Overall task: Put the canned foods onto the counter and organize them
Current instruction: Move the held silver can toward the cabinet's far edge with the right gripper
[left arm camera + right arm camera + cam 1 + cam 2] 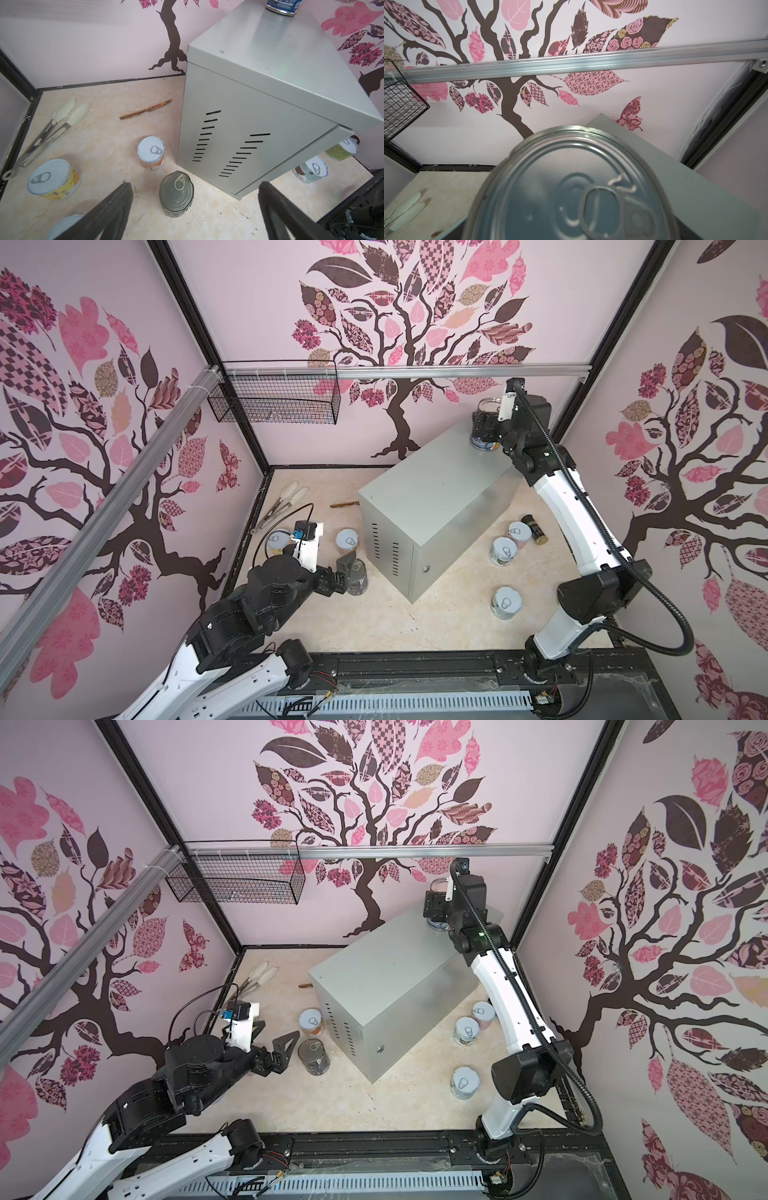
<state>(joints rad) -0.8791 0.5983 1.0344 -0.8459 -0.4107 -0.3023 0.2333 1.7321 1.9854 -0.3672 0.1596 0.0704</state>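
Here, edges: the grey cabinet (436,489) stands skewed on the beige table (415,622), with its far corner close to the back wall and its locked door facing near-right.
Open room: bare table lies on the near side of the door corner. The narrow lane on the cabinet's left holds an orange-label can (348,541) and a dark tall can (358,578), both upright.
Left clutter: tongs (282,499) and a knife (344,503) lie at far left, apart from the cans.
Right clutter: three pastel cans (505,602) stand and a spice jar (536,529) lies on its side between the cabinet and the right arm.
Left end effector (195,185): it is high and reaches toward the dark tall can with its fingers spread wide, holding nothing. The can stands well below the gap.
Right end effector (484,434): the arm stretches far and the wrist reaches nearly level to a blue tall can (482,445) resting on the cabinet's far corner. The jaws straddle the can, but I cannot tell whether they press it.
Left wrist view: it shows the whole of a yellow-label can (54,179), which the wrist camera half hides in both top views. Another lid (64,226) is cut off by the frame edge.
Right wrist view: the blue can's pull-tab lid fills the lower middle of the frame, and the fingers are out of sight.
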